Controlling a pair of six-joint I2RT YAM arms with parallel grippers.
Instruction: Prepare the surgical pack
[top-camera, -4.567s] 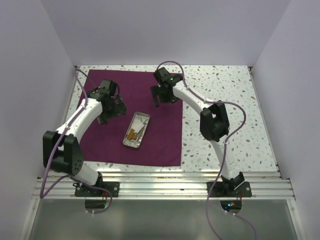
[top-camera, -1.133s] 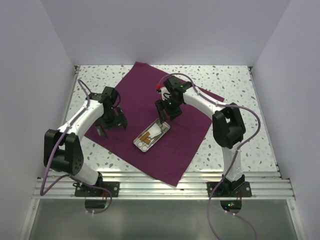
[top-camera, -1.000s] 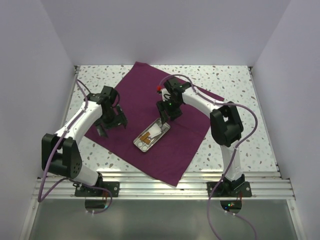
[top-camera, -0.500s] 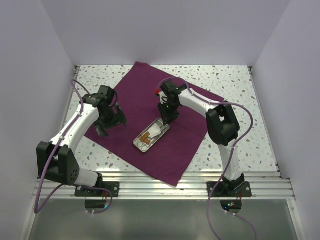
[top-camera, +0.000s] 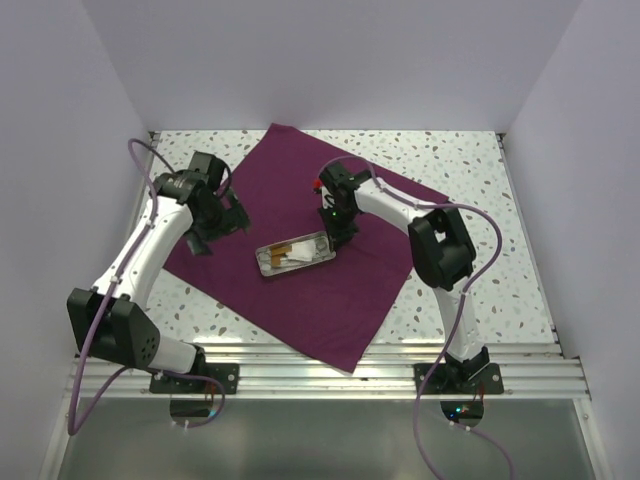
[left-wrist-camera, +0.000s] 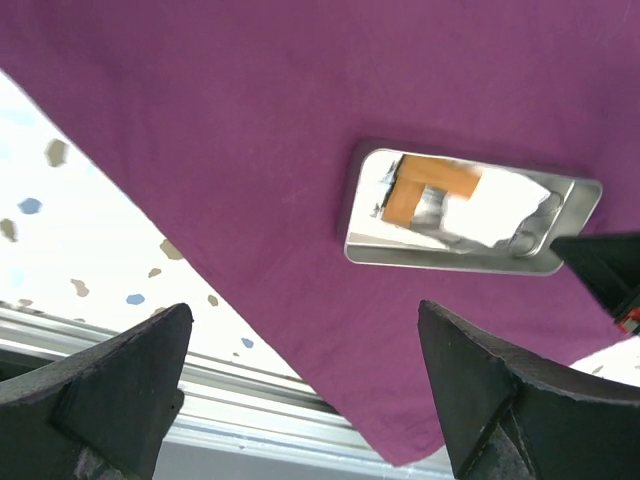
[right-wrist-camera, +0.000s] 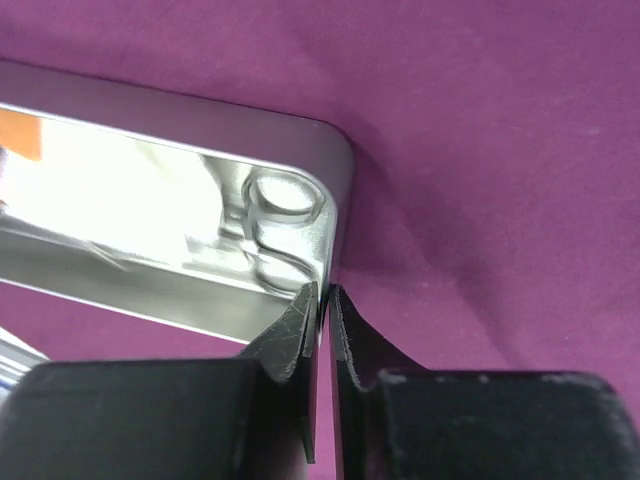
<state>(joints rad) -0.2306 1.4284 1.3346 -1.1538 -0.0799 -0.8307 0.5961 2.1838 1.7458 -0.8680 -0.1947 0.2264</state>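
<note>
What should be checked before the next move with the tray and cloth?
1. Right gripper shut on the metal tray's end rim: ok.
2. Left gripper open, apart from the tray: ok.
3. Tray wholly on the purple cloth: ok.
4. Cloth wholly on the table: not ok, its near corner overlies the rail.
5. Tray's contents inside its walls: ok.
6. Firmness of the grip: cannot tell.

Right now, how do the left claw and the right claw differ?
The left claw is wide open, holding nothing; the right claw is pinched shut on the end rim of the metal tray. The left claw hangs above the purple cloth, apart from the tray; the right claw is down at the tray. Both are over the cloth.
</note>
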